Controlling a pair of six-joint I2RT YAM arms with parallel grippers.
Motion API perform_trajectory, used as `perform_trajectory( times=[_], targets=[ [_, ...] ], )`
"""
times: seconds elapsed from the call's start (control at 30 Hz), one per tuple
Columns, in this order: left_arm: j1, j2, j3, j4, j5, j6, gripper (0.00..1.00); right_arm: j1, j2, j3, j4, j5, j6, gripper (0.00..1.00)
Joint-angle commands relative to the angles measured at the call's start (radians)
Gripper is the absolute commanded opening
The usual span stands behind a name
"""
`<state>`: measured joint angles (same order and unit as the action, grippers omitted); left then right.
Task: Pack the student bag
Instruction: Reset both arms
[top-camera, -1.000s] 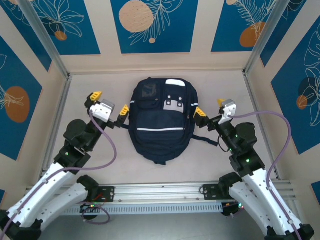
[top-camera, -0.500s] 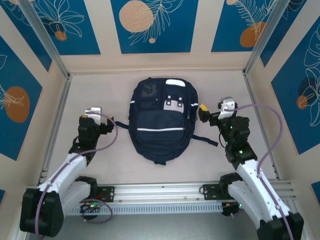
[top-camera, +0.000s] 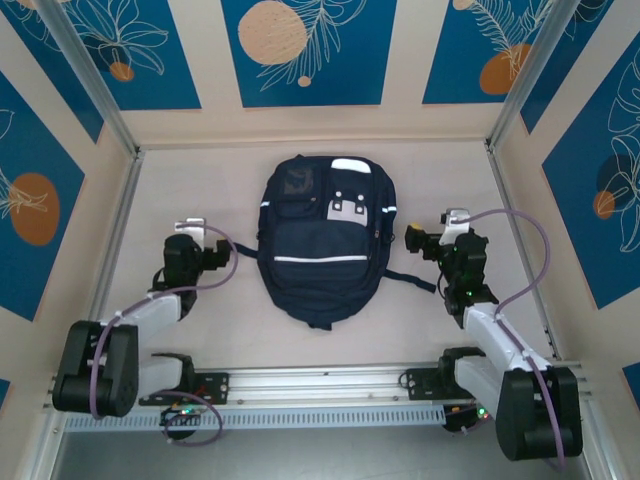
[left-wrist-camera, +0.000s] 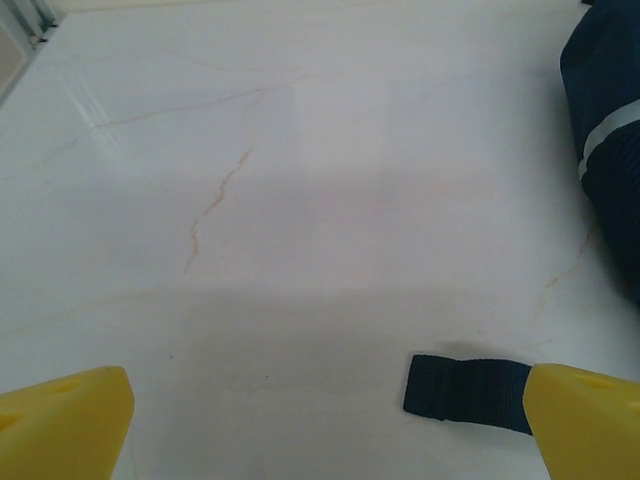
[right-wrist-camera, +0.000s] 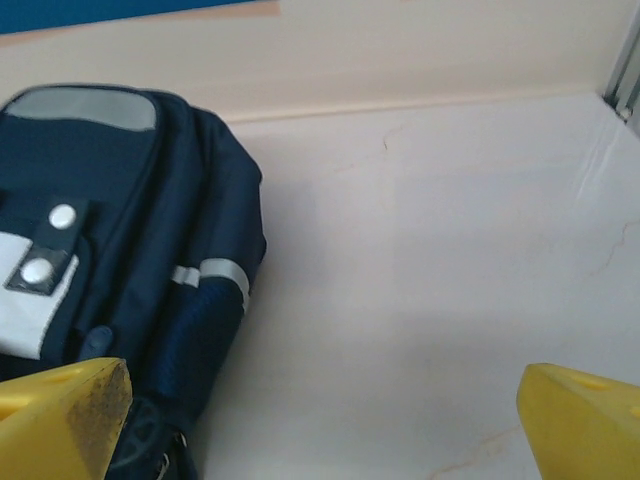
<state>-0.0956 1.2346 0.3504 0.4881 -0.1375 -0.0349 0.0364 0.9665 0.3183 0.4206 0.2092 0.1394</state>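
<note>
Left tool (left-wrist-camera: 325, 420): jaws fully apart, nothing between the yellow fingertips (left-wrist-camera: 65, 420). It sits low over the tabletop (top-camera: 200, 180), near the left side of the student bag (top-camera: 325, 240) and clear of it. A dark strap end (left-wrist-camera: 465, 387) lies flat on the tabletop beside one fingertip.

Student bag: lies flat at the tabletop centre, front pockets facing up, between the two arms.

Right tool (right-wrist-camera: 322, 412): jaws fully apart and empty, near the bag's right side.
</note>
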Motion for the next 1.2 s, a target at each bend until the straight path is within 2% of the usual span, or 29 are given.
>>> perform_trajectory(
  times=[0.0,0.1,0.2,0.37,0.53,0.67,0.87,0.93,1.0,1.07,1.1,1.17],
  targets=[
    [0.013,0.039,0.016,0.089,0.055,-0.008,1.0,-0.014,0.05,-0.03,0.118,0.019,0.025,0.99],
    [0.014,0.079,0.028,0.13,0.063,-0.021,1.0,-0.029,0.102,-0.063,0.206,0.013,-0.007,0.99],
    [0.013,0.114,0.058,0.128,0.109,0.04,1.0,-0.066,0.17,-0.121,0.359,-0.028,0.015,0.99],
    [0.012,0.142,0.086,0.112,0.14,0.074,1.0,-0.075,0.233,-0.118,0.442,-0.11,-0.001,0.99],
    [0.013,0.2,0.018,0.318,0.101,0.098,1.0,-0.073,0.303,-0.09,0.489,-0.177,-0.015,0.99],
    [0.013,0.291,-0.005,0.44,0.203,0.145,1.0,-0.066,0.412,-0.114,0.65,-0.211,-0.033,0.99],
    [0.014,0.295,0.008,0.414,0.21,0.144,1.0,-0.012,0.58,-0.107,0.803,-0.295,-0.135,0.99],
    [0.02,0.299,0.026,0.387,0.198,0.131,1.0,-0.007,0.528,-0.051,0.618,-0.286,-0.148,0.99],
    [0.024,0.304,0.04,0.366,0.153,0.107,1.0,-0.03,0.56,-0.015,0.61,-0.306,-0.12,0.99],
    [0.03,0.305,0.058,0.336,0.119,0.086,1.0,-0.048,0.553,0.05,0.471,-0.326,-0.107,0.99],
    [0.029,0.306,0.057,0.336,0.119,0.086,1.0,-0.061,0.562,0.062,0.464,-0.337,-0.09,0.99],
    [0.031,0.306,0.059,0.334,0.119,0.084,1.0,-0.071,0.561,0.094,0.402,-0.261,-0.046,0.99]
  ],
)
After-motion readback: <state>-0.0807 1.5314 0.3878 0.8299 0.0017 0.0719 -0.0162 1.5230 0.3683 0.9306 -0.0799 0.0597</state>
